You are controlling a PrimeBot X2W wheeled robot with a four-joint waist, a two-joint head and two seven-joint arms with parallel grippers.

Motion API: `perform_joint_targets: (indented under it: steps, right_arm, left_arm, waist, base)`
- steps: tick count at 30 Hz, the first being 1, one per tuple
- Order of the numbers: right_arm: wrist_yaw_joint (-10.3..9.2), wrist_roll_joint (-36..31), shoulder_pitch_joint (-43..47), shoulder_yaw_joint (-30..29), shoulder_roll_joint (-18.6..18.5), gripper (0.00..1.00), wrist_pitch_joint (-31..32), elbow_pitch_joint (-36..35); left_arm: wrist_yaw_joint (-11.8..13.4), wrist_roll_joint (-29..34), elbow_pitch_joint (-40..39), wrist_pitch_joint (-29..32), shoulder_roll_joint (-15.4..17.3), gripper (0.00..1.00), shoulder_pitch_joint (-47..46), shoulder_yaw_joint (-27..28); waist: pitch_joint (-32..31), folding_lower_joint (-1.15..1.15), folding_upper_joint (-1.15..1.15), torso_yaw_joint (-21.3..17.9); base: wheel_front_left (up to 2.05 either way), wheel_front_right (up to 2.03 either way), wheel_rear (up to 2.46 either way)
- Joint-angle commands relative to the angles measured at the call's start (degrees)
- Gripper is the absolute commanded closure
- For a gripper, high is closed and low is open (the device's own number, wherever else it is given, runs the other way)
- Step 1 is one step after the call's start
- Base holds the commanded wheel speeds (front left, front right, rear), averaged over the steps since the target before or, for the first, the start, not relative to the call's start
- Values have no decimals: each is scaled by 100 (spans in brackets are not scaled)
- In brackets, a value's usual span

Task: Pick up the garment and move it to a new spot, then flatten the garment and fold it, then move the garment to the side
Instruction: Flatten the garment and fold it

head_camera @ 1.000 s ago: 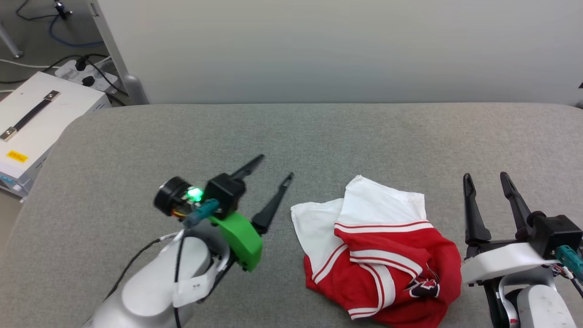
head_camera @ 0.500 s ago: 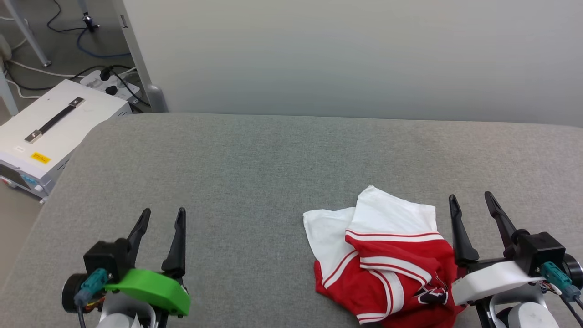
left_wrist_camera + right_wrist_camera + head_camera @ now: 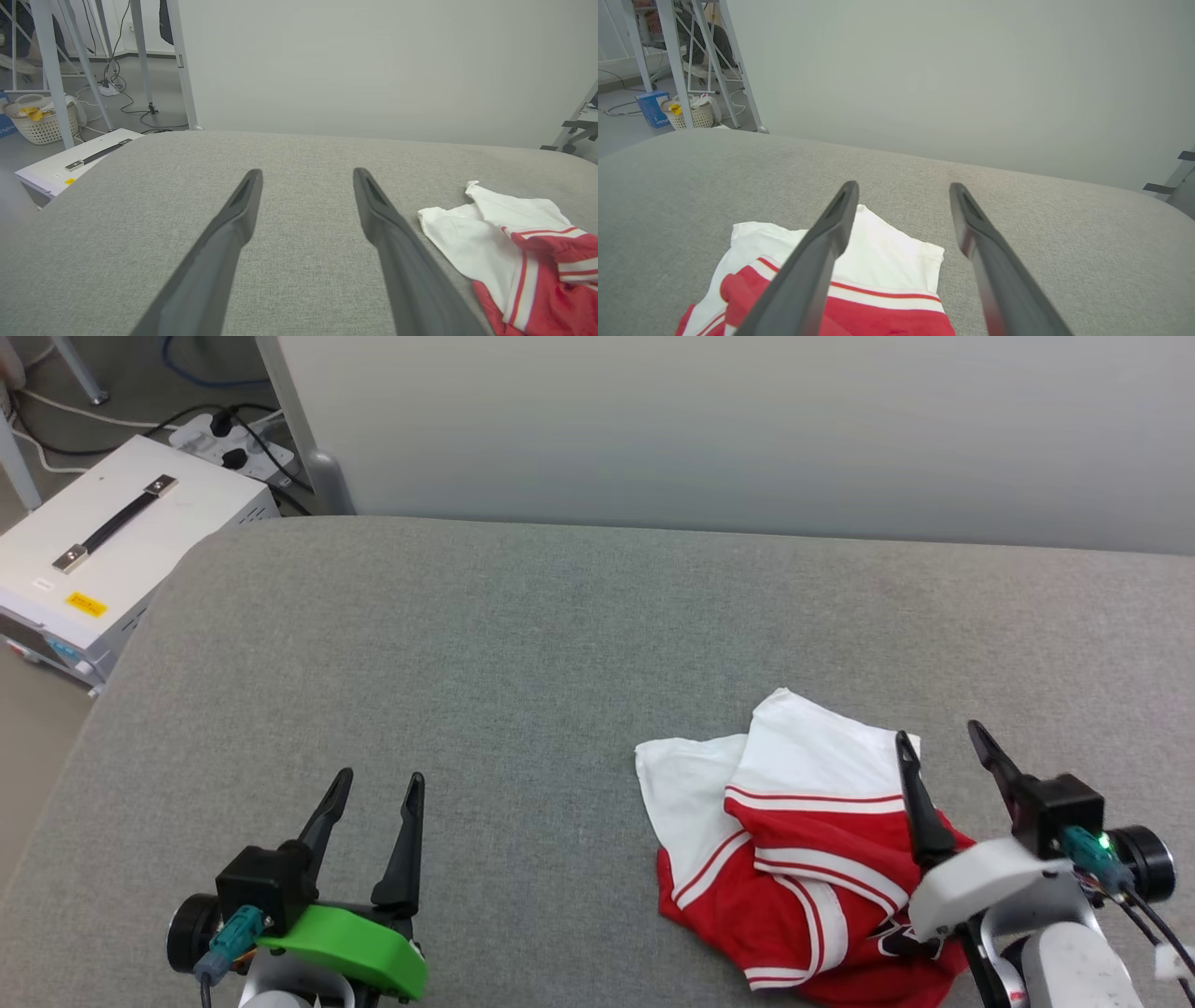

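While both arms sat low at the near edge of the grey fabric worktop [image 3: 523,644], the jersey [image 3: 794,859] lay crumpled on its near right part. The red body was bunched toward the robot and the white sleeves were spread away from it, with red-and-white striped trim showing along the folds. A patch of black lettering showed at the jersey's near right edge, partly hidden by the right arm. The right hand [image 3: 939,730] was wide, fingers well spread, holding nothing. In the head view its left finger crossed the jersey's right edge and its right finger stood over bare fabric just beside the cloth; whether the left finger touched the cloth could not be told. The right wrist view agreed: left finger above a white sleeve, right finger past its hem. The left hand [image 3: 380,775] was wide as well and empty, at the near left of the worktop, well apart from the jersey, fingers pointing away from the robot over bare grey fabric. Off the far left corner stood a white case [image 3: 112,551] with a black handle and a yellow label, a power strip [image 3: 224,434] on the floor beyond it. A pale wall panel [image 3: 709,429] ran behind the far edge.
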Motion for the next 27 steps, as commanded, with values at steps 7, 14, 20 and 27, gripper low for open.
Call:
perform_joint_targets:
  steps: [7, 14, 20, 27]
  right_arm:
    - [-4, 65, -972, 327, -414, 0, 2435, 603]
    - [-4, 378, -1666, 144, -759, 0, 3993, 830]
    - [-4, 211, -1974, -142, -908, 0, 4697, 1114]
    - [-4, 287, -2076, 20, -980, 0, 4948, 1413]
  left_arm:
    - [-248, 299, 91, -34, -238, 0, -302, 213]
    - [-363, 405, 141, -34, -395, 0, -457, 313]
    - [-403, 475, 157, -34, -471, 0, -583, 332]
    - [-415, 496, 125, -34, -493, 0, -705, 361]
  waist:
    - [571, 0, 69, 202]
    - [899, 0, 69, 444]
    - [1136, 0, 69, 638]
    - [1360, 0, 69, 708]
  base:
    - [0, 0, 0]
    - [0, 0, 0]
    - [0, 0, 0]
    - [0, 0, 0]
